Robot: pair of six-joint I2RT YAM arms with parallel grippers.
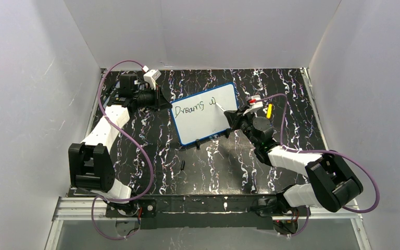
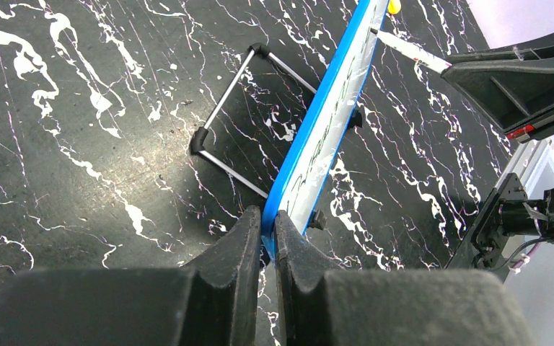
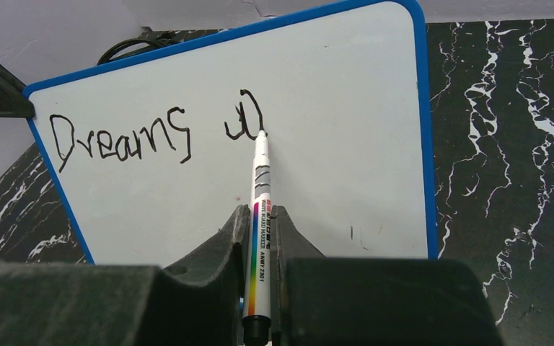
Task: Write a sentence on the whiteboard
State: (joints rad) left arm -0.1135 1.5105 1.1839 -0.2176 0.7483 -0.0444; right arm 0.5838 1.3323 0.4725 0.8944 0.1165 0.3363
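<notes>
The whiteboard (image 1: pixel 208 122), white with a blue rim, stands tilted on its wire stand in the middle of the table; it also shows in the right wrist view (image 3: pixel 332 144) and edge-on in the left wrist view (image 2: pixel 324 130). The sentence (image 3: pixel 122 137) reads "Dreams" followed by a partly drawn letter (image 3: pixel 247 119). My left gripper (image 2: pixel 268 238) is shut on the board's blue left rim. My right gripper (image 3: pixel 260 223) is shut on a white marker (image 3: pixel 260 216), whose tip touches the board at that letter.
A small black cap-like object (image 1: pixel 182 166) lies on the black marbled table in front of the board. The board's wire stand (image 2: pixel 231 122) sticks out behind it. White walls enclose the table on three sides.
</notes>
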